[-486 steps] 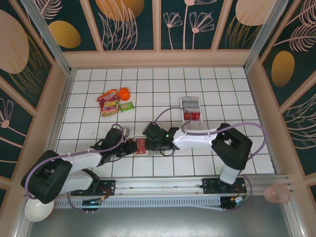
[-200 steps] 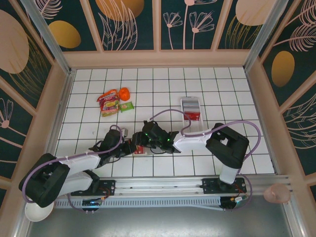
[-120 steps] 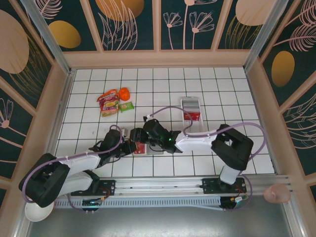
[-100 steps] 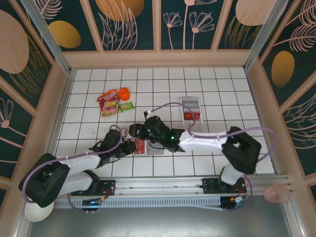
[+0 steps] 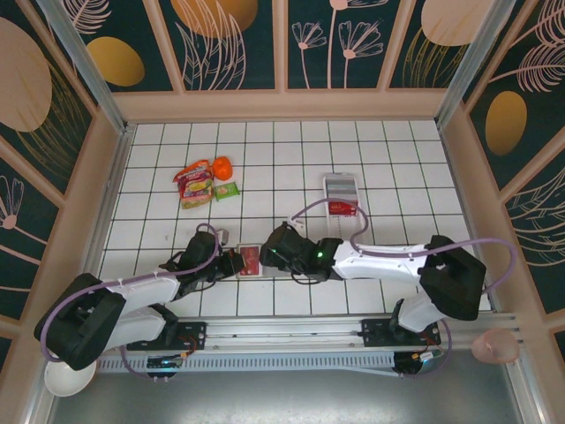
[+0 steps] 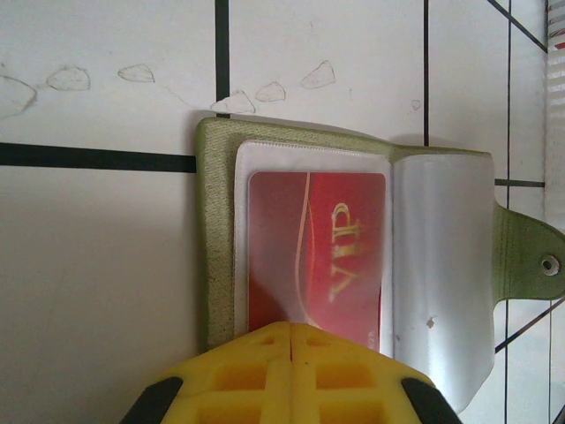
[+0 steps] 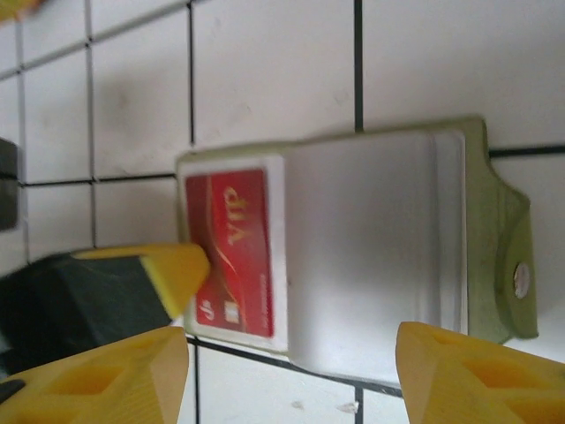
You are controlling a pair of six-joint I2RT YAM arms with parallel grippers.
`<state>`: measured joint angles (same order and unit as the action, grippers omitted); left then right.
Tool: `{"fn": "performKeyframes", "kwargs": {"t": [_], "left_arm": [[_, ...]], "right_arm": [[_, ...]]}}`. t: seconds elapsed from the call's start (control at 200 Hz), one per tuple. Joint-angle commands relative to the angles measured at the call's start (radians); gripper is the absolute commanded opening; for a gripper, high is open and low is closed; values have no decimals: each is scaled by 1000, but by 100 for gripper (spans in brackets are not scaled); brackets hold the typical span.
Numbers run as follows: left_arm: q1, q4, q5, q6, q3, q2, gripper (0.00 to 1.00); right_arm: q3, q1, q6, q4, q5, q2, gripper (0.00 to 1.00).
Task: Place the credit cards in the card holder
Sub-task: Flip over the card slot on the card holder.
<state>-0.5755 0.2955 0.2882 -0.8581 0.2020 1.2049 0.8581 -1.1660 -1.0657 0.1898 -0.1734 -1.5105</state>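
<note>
1 card (image 6: 313, 256) sits in the open holder (image 6: 216, 230), left gripper (image 6: 291, 353) pinched shut at its edge, right gripper (image 7: 287, 353) wide above; more seem left in the tray (image 5: 341, 183).

- Credit card (image 6: 316, 252): the edge nearest the left gripper (image 6: 291, 334) is hidden under its closed yellow fingertips. Its full length cannot be told.
- Card holder (image 7: 499, 230): in the top view, the half toward the right gripper (image 7: 291, 353) is largely covered by that gripper's body.
- Right gripper fingers (image 7: 97, 375): both are cut off by the lower picture edge.
- White tray (image 6: 556, 53): far right of the left gripper, cut by the frame edge.
- Orange object (image 7: 9, 7): a corner sliver beyond the left gripper's tip, unidentifiable.
- Snack packets (image 5: 196, 184): print too small to read.
</note>
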Motion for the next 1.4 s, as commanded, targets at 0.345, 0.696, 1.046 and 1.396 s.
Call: {"fn": "performKeyframes", "kwargs": {"t": [0.345,0.696,1.046,1.396], "left_arm": [[-1,-77,-34,11,-35,15,0],[-1,-78,-37,5,-43,-4,0],[-1,-78,-37,-2,-48,-17,0],[-1,-144,-76,-24,-36,-110,0]], "right_arm": [[-2,-15,-47,-21,50,-110,58],[17,-20,-45,-120,86,-182,59],[8,-14,-75,-339,82,-222,59],[-43,3,-147,-525,115,-237,55]]}}
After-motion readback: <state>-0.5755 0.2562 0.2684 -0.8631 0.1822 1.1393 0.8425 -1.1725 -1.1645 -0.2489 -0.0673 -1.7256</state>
